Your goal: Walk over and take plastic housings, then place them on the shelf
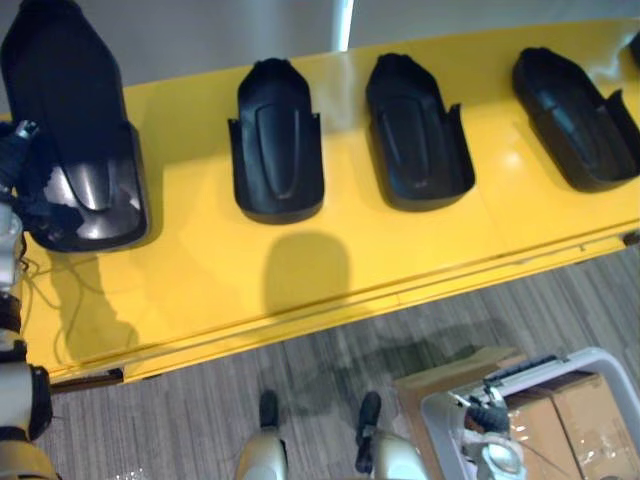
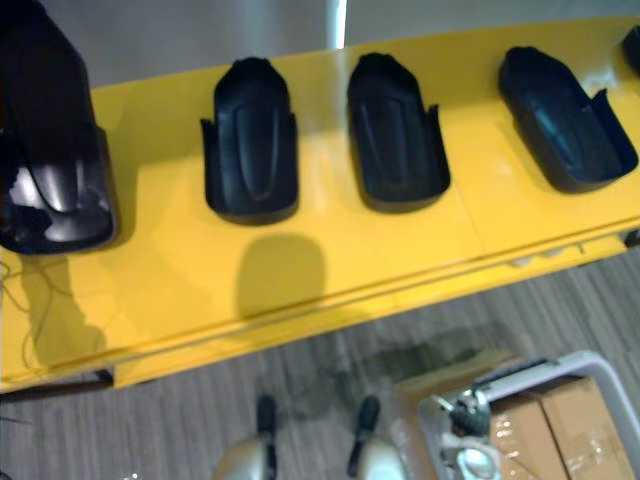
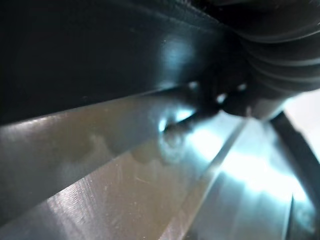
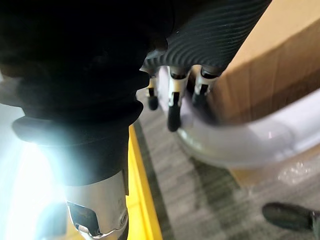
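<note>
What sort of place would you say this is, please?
Probably a factory or warehouse work area: black plastic housings lie in a row on a long yellow shelf, and cardboard boxes sit in a white-rimmed bin on the floor nearby.

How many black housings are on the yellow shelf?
4: a glossy housing far left, two housings mid-shelf, one housing at right. A dark sliver at the right edge may be a fifth.

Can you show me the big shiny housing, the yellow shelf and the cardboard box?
big shiny housing (image 1: 70,115), left eye view, middle of its dark back.
yellow shelf (image 1: 420,245), left eye view, bare front part.
cardboard box (image 1: 585,415), left eye view, its top.
</note>
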